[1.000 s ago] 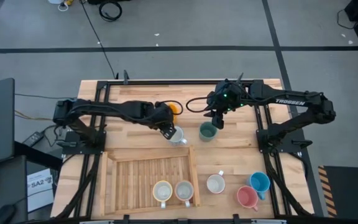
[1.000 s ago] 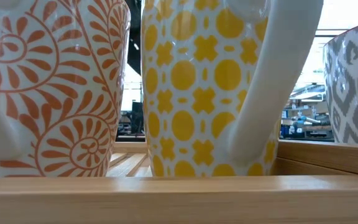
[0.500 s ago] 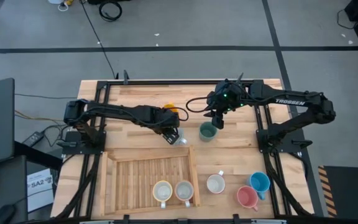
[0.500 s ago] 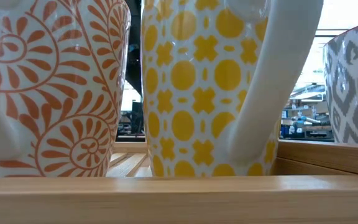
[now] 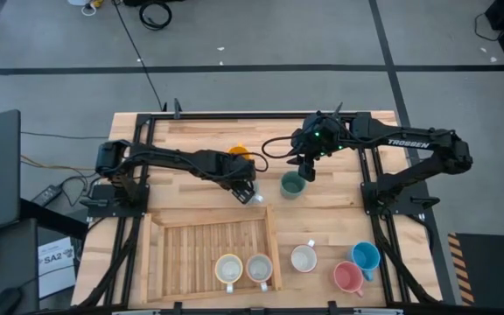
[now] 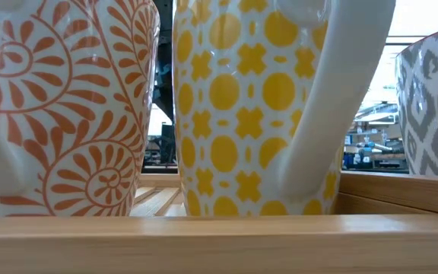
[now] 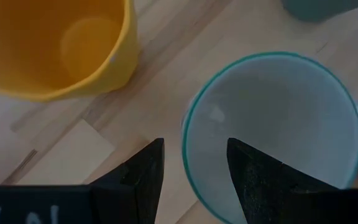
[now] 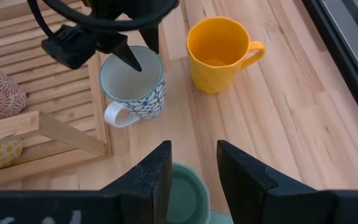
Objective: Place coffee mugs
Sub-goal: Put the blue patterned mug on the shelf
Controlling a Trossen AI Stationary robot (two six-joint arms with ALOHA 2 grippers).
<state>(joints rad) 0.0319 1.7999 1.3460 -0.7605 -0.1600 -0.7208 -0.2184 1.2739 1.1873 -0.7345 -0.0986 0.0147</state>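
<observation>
High view: on the wooden bench (image 5: 191,131) the left gripper (image 5: 245,189) is at a white mug with a blue pattern (image 5: 254,194), just off the far right corner of the slatted wooden tray (image 5: 208,245). A yellow mug (image 5: 240,154) sits just beyond it toward the far edge. The right gripper (image 5: 304,171) hangs over the rim of a dark green mug (image 5: 292,185) near the bench's middle. Two cream mugs (image 5: 228,269) (image 5: 259,268) stand in the tray's near right corner. Outside the tray, toward the near right corner of the bench, are a white mug (image 5: 304,258), a blue mug (image 5: 365,256) and a pink mug (image 5: 347,277).

Low view: three patterned mugs fill the frame behind the tray's rail: an orange-leaf one (image 6: 59,106), a yellow-dotted one (image 6: 242,106) and a grey-patterned one (image 6: 428,106).

Left wrist view: the left gripper's fingers (image 7: 145,174) are apart and straddle the wall of the patterned mug, one inside, one outside; the pictures do not settle whether they clamp it. The yellow mug is just beside.

Right wrist view: the right gripper's fingers (image 8: 154,177) stand apart, well above the green mug; they do not hold it. Beyond, the left gripper reaches into the patterned mug, next to the yellow mug and the tray.
</observation>
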